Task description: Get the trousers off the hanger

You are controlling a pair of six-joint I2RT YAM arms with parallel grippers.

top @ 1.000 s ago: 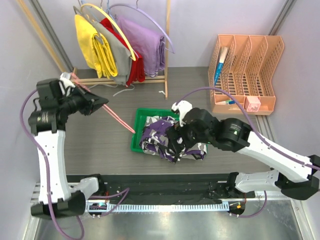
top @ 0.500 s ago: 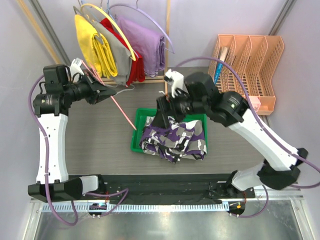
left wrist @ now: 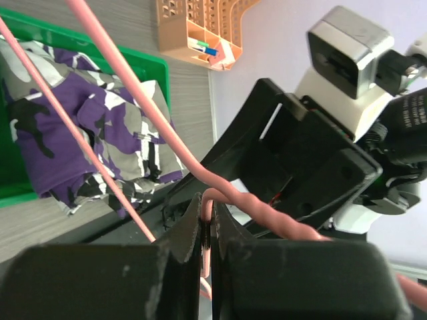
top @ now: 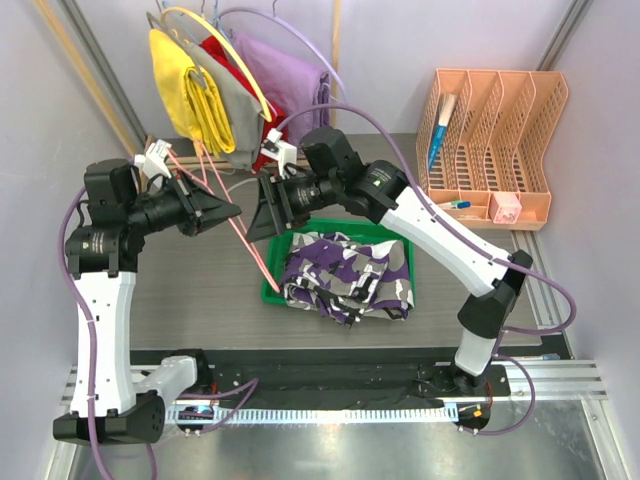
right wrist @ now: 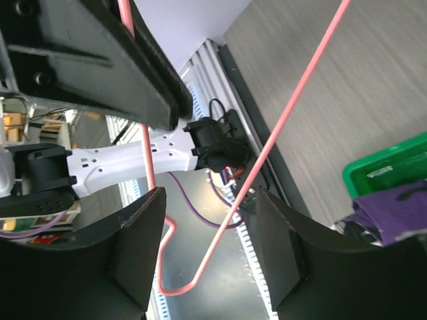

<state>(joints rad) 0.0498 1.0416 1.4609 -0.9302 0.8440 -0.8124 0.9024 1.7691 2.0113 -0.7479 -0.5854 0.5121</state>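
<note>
The trousers (top: 345,275) lie bunched in the green tray (left wrist: 133,53) at centre frame, where they were half a second ago, and are off the hanger (top: 250,250). My right gripper (top: 262,215) has swung left off the tray to the hanger's wire. Its jaws are spread either side of the wire, and I can't tell whether either finger touches it. My left gripper (left wrist: 203,227) has risen a little, jaws pinching the pink wire. From above, its fingers hide the grip point.
</note>
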